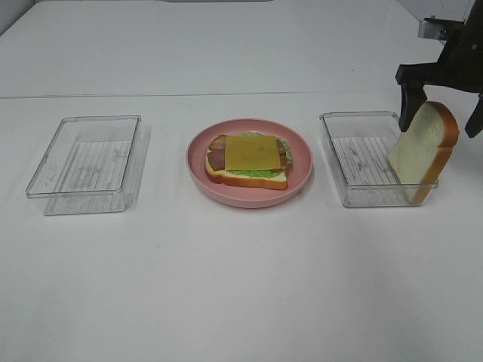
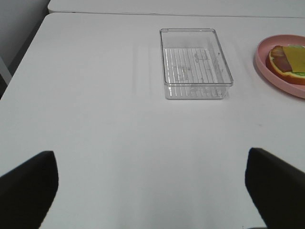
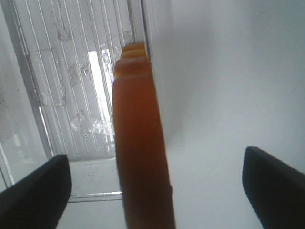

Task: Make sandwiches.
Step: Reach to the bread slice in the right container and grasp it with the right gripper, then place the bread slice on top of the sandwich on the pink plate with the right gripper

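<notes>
On the plate (image 1: 198,170) your sandwich (image 1: 247,161) lacks its top; that slice (image 1: 423,151) stands between the right gripper's (image 1: 441,113) spread jaws, ungripped; left gripper (image 2: 151,183) open.

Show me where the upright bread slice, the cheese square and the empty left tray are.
upright bread slice (image 1: 416,154), exterior high view, on its white face.
cheese square (image 1: 253,152), exterior high view, on its middle.
left tray (image 1: 45,167), exterior high view, on its left rim.

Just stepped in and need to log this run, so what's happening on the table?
A sandwich is being built. On the pink plate sits a bread slice topped with lettuce, bacon and cheese, still without a top. The right gripper, jaws open, is over a second bread slice standing on edge in the right tray. The left gripper waits open.
</notes>
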